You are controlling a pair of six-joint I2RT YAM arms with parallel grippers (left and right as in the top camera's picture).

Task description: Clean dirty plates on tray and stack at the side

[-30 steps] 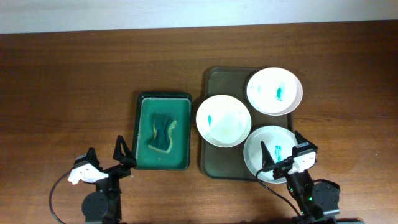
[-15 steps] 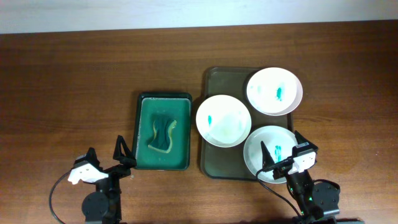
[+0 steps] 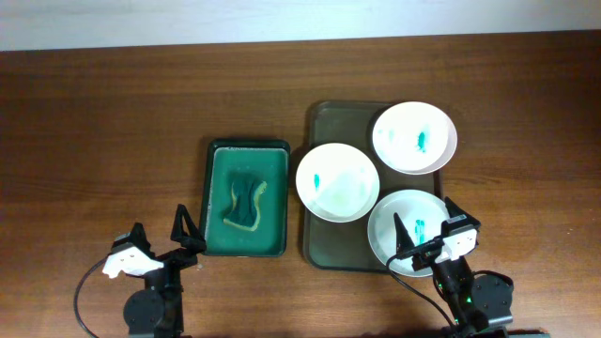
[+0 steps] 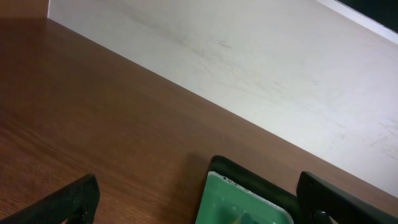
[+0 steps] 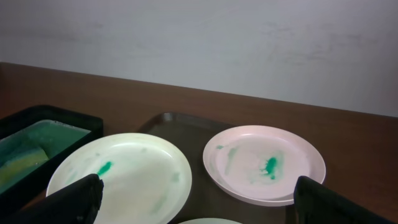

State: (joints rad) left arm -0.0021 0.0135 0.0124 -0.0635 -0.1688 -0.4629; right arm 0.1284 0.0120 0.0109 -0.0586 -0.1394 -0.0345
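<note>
Three smeared plates [image 3: 337, 181] [image 3: 414, 137] [image 3: 408, 235] lie on the tray [image 3: 329, 122]; left claw [image 3: 158, 222] and right claw [image 3: 423, 212] gape empty.

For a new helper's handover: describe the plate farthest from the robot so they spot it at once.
Find the dark tray, right of the green tray. The far plate sits at its far right corner. Only it reaches the tray's back edge; the middle plate and near plate stop short.
</note>
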